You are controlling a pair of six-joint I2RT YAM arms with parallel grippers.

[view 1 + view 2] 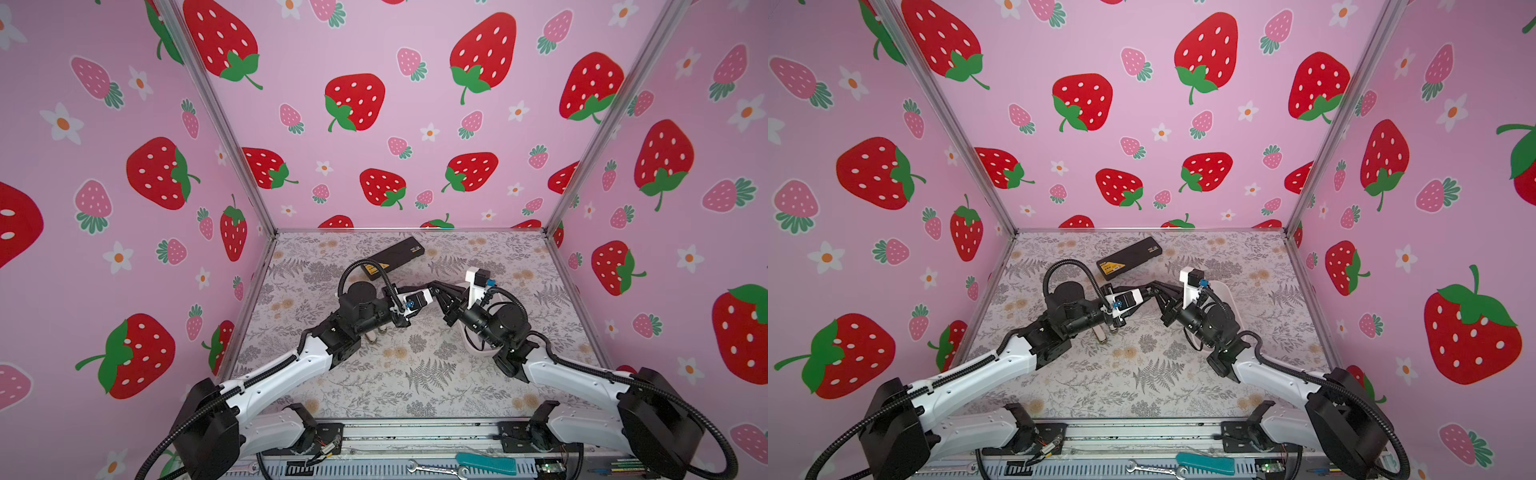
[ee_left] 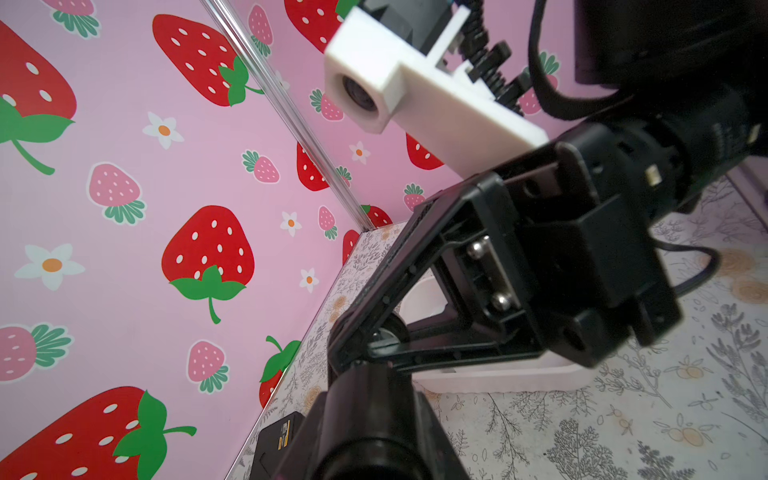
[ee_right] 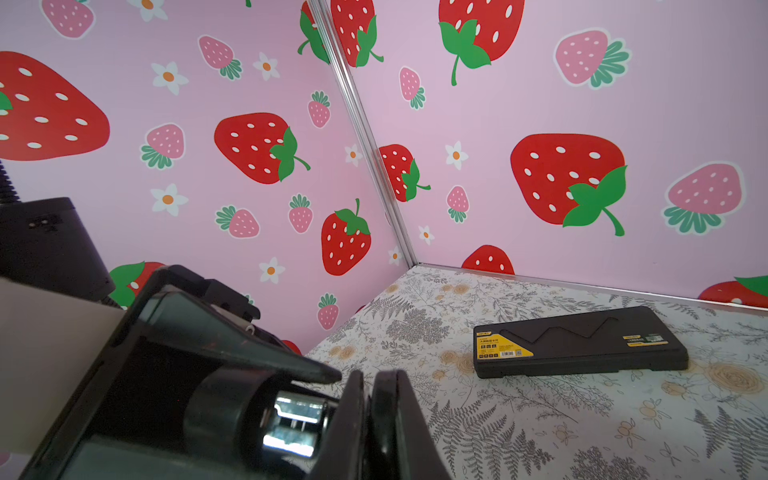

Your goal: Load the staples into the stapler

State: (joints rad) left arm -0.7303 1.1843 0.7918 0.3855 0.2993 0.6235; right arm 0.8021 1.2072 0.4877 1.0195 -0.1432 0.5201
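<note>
Both arms meet over the middle of the floral counter [image 1: 415, 374] in both top views, their tips almost touching.

The left fingers [image 3: 257, 351] are clamped on a dark, rounded body with a bright metal mouth. By its looks it is the stapler [image 3: 291, 424], held clear of the counter at the lower left of the right wrist view. The metal end faces the right fingers [image 3: 392, 424], which stand pressed together with only a hairline gap, just beside that mouth.

The staples cannot be made out. In the left wrist view a small silvery glint sits at the right fingertips, too small to tell whether it is a strip.

A white tray [image 2: 498, 380] lies on the counter under the right arm. A flat black case [image 1: 395, 257] with a yellow label lies flat near the back wall, above the centre of both top views and well apart from both arms. Some pale pieces [image 1: 376, 332] show on the counter under the left wrist (what they are I cannot tell).
</note>
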